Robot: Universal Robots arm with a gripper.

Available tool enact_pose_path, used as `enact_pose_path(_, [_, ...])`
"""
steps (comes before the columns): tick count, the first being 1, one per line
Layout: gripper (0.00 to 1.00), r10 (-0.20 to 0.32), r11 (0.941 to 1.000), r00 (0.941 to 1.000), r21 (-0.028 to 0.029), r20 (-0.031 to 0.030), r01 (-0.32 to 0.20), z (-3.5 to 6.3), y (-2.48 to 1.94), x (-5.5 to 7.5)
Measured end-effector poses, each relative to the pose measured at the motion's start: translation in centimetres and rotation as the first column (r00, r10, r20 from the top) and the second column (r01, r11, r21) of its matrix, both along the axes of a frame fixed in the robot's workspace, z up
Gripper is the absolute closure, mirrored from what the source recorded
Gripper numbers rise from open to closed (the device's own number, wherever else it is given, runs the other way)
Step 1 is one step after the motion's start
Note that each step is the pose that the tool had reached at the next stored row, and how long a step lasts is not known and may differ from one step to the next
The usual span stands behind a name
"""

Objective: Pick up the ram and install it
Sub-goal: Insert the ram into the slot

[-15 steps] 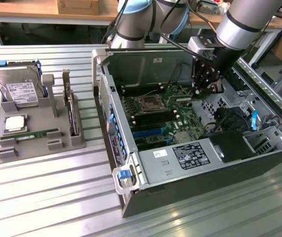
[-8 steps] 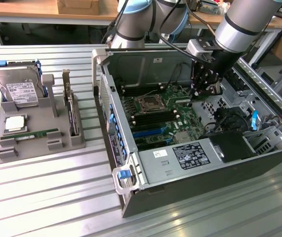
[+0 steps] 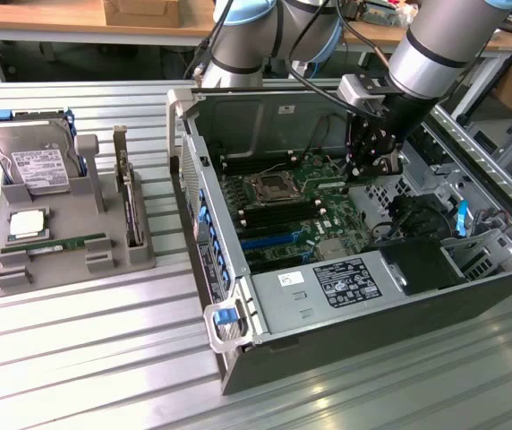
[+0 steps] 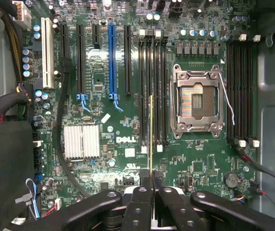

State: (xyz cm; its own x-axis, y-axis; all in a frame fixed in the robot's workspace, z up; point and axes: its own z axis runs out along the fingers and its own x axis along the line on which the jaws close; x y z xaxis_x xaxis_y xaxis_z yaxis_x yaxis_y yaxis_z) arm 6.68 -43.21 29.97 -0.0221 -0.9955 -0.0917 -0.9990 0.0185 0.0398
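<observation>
My gripper is clamped on the ram. The stick hangs edge-on beneath me over the motherboard, its long axis parallel to the black memory slots beside the CPU socket. In the exterior view that socket lies about nine o'clock from me. The ram shows as a thin, pale gold-green edge. It looks lined up over one slot, though I can't tell if it touches.

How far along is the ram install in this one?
Pick-up looks done: the gripper is shut on the ram, seen edge-on in the wrist view. In hand: it hangs over the memory slots beside the empty CPU socket. Left: seating it; the stick does not look pressed into a slot yet.
</observation>
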Motion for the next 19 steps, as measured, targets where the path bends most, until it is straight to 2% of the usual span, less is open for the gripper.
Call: enact_pose_path(19, [0.88,0.000,1.0000,1.0000,0.0000,0.0000,0.000,-1.41,0.00,0.0])
